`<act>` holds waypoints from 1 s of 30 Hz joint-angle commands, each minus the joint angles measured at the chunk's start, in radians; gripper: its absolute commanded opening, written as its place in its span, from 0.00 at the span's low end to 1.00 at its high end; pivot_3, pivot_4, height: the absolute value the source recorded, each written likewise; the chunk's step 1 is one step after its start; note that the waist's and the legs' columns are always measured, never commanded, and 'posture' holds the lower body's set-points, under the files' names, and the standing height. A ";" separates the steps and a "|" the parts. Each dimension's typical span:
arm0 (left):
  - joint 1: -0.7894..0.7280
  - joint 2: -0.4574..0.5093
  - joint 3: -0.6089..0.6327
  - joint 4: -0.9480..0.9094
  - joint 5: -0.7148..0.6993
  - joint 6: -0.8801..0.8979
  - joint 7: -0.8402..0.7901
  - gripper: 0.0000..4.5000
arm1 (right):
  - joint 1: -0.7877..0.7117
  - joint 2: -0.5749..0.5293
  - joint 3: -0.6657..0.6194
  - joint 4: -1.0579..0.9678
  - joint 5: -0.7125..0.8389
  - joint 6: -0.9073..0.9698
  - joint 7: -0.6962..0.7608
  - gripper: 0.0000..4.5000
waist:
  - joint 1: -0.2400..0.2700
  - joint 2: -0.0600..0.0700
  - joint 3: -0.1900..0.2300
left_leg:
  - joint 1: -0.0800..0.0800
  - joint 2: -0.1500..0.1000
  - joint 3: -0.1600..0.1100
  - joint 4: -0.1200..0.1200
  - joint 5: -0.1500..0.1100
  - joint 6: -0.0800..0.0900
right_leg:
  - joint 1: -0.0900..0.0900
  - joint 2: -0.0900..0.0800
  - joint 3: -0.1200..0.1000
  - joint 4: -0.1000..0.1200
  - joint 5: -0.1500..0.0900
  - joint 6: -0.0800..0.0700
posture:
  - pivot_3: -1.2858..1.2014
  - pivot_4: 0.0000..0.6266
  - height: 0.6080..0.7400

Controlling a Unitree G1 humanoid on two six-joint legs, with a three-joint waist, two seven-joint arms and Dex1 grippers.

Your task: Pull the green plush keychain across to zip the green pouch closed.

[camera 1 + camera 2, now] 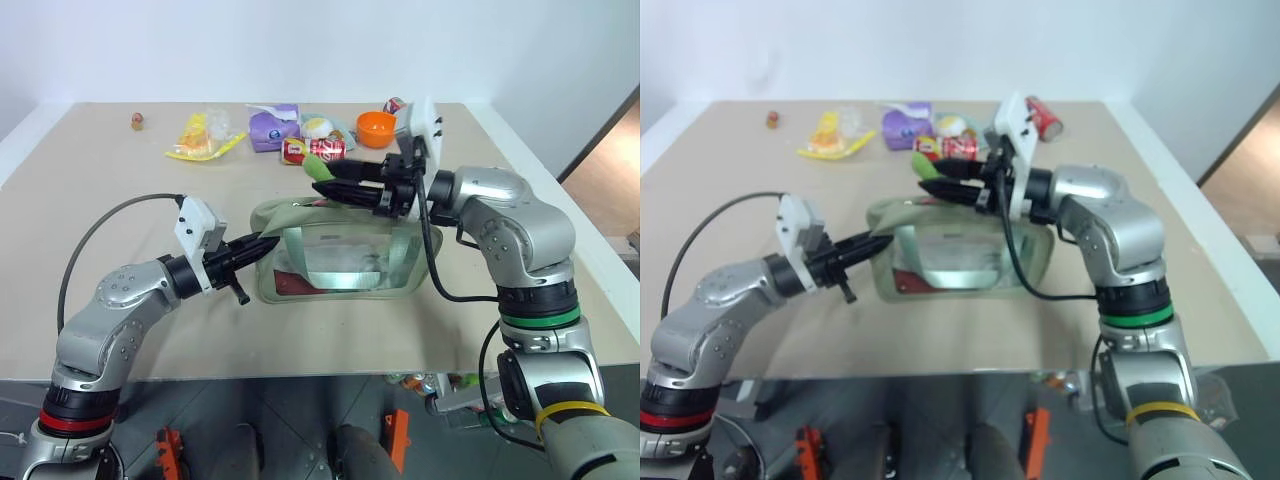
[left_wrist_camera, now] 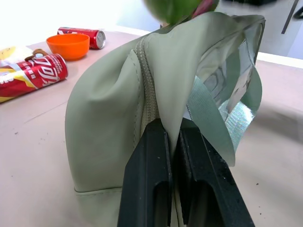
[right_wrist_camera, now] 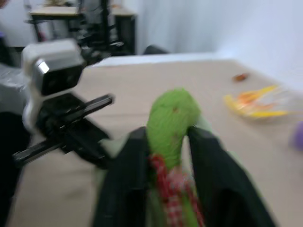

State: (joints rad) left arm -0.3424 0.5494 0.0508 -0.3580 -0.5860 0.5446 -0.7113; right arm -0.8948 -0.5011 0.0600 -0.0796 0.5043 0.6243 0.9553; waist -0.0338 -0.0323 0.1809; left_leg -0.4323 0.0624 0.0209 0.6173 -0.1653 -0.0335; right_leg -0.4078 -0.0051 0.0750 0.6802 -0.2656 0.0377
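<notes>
1. Head views: We see the left gripper (image 1: 262, 246) pressed together on the left end of the pouch (image 1: 340, 262), which sits mid-table (image 1: 120, 300) with its clear window facing us. The right gripper (image 1: 326, 187) reaches in from the right above the pouch's top edge, its fingers around the keychain (image 1: 321, 168), whose tip pokes out near the pouch's top left. Cans, a purple packet (image 1: 272, 127) and an orange bowl (image 1: 376, 128) lie well behind.
2. Left wrist view: Both fingers (image 2: 147, 179) pinch a fold of pouch fabric beside the zipper (image 2: 147, 94).
3. Right wrist view: The fingers (image 3: 124, 179) flank the keychain (image 3: 170, 120), pinching it; a red-checked tag hangs below.
4. We judge the pull is just starting: next, the right arm must draw the keychain rightward along the zipper while the left anchors the pouch.
</notes>
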 commanded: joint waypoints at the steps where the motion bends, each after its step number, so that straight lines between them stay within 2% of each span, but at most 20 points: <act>1: -0.002 0.010 -0.009 0.022 0.021 -0.002 -0.011 0.00 | 0.014 -0.002 -0.004 -0.054 0.002 -0.018 -0.001 0.62 | 0.000 0.000 0.000 | 0.000 0.000 0.000 0.000 0.000 0.000 | 0.000 0.000 0.000 0.000 -0.001 0.001 | 0.52 0.24 1.00; 11: 0.007 0.014 -0.010 0.029 0.042 -0.014 -0.019 0.00 | 0.029 0.004 0.009 -0.060 -0.002 -0.020 0.001 0.62 | -0.001 0.000 0.000 | 0.001 0.000 0.000 0.000 0.000 0.000 | 0.000 0.000 0.000 0.000 -0.002 0.004 | 0.52 0.24 1.00; 15: 0.012 0.013 -0.018 0.025 0.044 -0.013 -0.026 0.00 | -0.027 0.041 0.020 -0.016 -0.009 -0.024 -0.006 0.62 | -0.002 0.000 0.000 | 0.001 0.000 0.000 0.000 0.000 0.000 | 0.000 0.001 0.000 0.000 -0.002 0.003 | 0.52 0.24 1.00; 20: 0.038 0.021 -0.036 -0.001 0.034 0.002 -0.048 0.00 | -0.131 0.088 0.052 0.145 -0.074 -0.096 0.015 0.62 | -0.010 0.000 0.000 | 0.002 0.001 0.000 0.000 0.000 0.000 | 0.001 0.001 0.000 0.000 -0.002 0.003 | 0.52 0.24 1.00; 30: 0.116 0.050 -0.032 -0.080 -0.004 0.041 -0.063 0.00 | -0.276 0.070 0.109 0.551 -0.240 -0.394 0.189 0.62 | -0.010 0.000 0.000 | 0.001 0.000 0.001 -0.001 0.000 0.000 | 0.001 0.000 0.000 0.000 -0.001 -0.001 | 0.52 0.24 1.00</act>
State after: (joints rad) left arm -0.2602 0.5780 0.0519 -0.4365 -0.5924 0.5354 -0.7571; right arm -1.1243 -0.4218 0.1785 0.4341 0.2865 0.2962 1.1150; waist -0.0442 -0.0322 0.1809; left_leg -0.4310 0.0628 0.0213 0.6164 -0.1654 -0.0334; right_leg -0.4067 -0.0054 0.0746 0.6802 -0.2664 0.0362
